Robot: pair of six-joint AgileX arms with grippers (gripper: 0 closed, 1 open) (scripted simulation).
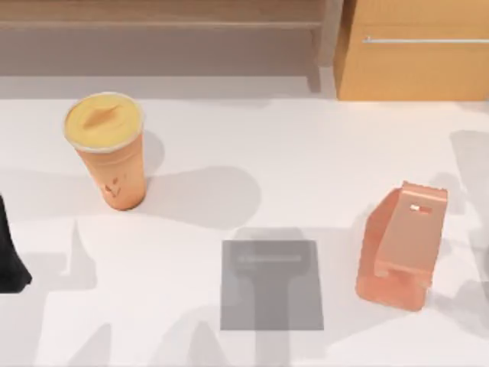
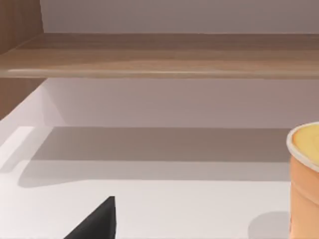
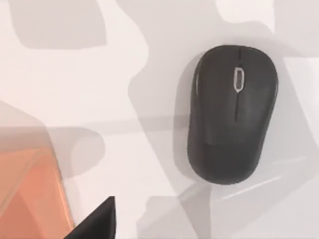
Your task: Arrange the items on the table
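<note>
Right gripper (image 3: 97,220) over white table (image 1: 252,145), grip state cannot be told, black mouse (image 3: 232,114) flat below, orange stand (image 1: 401,245) near, grey pad (image 1: 271,284) mid-table, orange cup (image 1: 107,149) upright far left, left arm (image 1: 11,260) at left edge.

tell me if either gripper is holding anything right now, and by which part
Nothing can be seen held. The orange cup stands free on the table, and the black mouse lies free under the right wrist. Whether either gripper's fingers are open cannot be told.
</note>
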